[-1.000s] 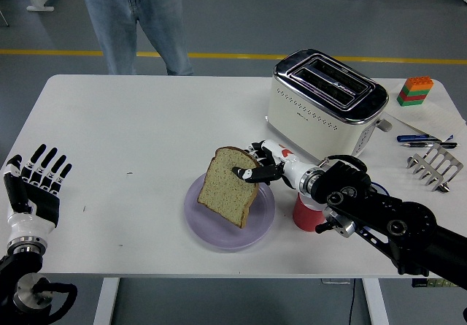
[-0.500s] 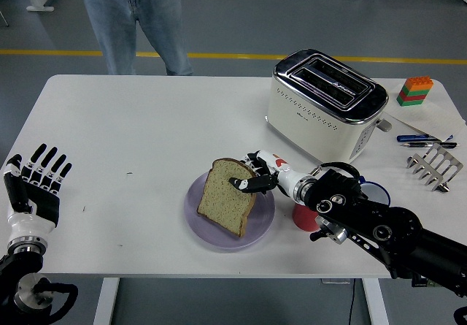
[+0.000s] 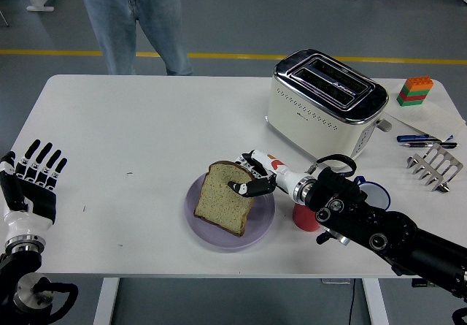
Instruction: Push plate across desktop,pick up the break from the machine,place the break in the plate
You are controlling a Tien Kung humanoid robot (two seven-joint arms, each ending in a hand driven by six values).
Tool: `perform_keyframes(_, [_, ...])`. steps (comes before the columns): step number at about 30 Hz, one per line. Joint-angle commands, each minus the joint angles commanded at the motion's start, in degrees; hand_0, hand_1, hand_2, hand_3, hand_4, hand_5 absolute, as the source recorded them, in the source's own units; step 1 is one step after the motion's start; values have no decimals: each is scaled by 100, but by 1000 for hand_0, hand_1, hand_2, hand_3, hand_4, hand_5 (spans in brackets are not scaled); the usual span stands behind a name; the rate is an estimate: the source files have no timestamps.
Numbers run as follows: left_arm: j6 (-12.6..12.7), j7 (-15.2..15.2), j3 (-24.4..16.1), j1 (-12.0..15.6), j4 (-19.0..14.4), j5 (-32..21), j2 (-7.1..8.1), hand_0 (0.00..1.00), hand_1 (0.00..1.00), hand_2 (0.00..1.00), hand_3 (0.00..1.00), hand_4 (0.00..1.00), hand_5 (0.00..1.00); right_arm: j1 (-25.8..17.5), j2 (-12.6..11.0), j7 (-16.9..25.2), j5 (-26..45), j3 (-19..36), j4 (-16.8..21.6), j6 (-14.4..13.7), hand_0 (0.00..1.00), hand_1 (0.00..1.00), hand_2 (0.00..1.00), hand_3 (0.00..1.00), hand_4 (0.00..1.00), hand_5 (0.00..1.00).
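A slice of brown bread [image 3: 222, 206] leans tilted over the lilac plate [image 3: 215, 237], its lower edge down on the plate. My right hand [image 3: 249, 174] is shut on the bread's upper right corner, the arm reaching in from the lower right. The cream and chrome toaster [image 3: 326, 102] stands behind, its slots empty. My left hand [image 3: 31, 179] rests at the left edge, fingers spread and holding nothing.
A red cup [image 3: 305, 218] stands just right of the plate, under my right forearm. A metal toast rack [image 3: 436, 167], pens [image 3: 426, 140] and a stack of coloured blocks [image 3: 415, 90] lie at the right. A person in jeans [image 3: 136, 18] stands at the far side.
My right hand has lowered the bread and shifted it left, so the slice now leans flatter onto the plate. The left hand has drifted slightly left.
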Motion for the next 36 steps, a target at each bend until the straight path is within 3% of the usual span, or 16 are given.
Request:
perform_keyframes(3, [5,-11,0,2,2,-7,0,747,709,717,701,519,998,-2,25,105,-253,27,-99,-68,496,563,555,608,685,67])
perform_keyframes(4, [5,-14,1,3,2,-9,0,746,709,715,700,514,998,-2,26,123,-323,28,-114,-67,610,637,621,698,737,120])
perform_keyframes(9, [11,-89,14,6,10,-39,0,746,709,715,700,514,998,-16,23,151,-700,4,-193,37,610,637,621,698,737,120])
perform_keyframes(10, [12,-101,13,8,14,-43,0,745,707,714,700,513,998,-24,23,169,-768,-1,-208,28,674,692,684,763,772,173])
perform_keyframes(11, [13,-107,13,10,19,-45,0,745,707,714,700,513,998,-30,24,189,-817,-1,-219,2,674,692,684,763,772,173])
perform_keyframes(26, [9,-122,52,50,32,-50,0,743,703,711,696,509,998,-95,-32,597,-1254,392,-287,-741,738,733,731,809,797,210])
perform_keyframes(32, [9,-121,69,74,23,-49,0,743,702,710,696,507,998,-167,-196,787,-1179,711,77,-843,737,735,730,803,803,224])
perform_keyframes(36, [4,-120,97,73,16,-44,0,743,701,710,696,505,998,-275,-374,1076,-760,1251,639,-583,728,718,720,774,767,228])
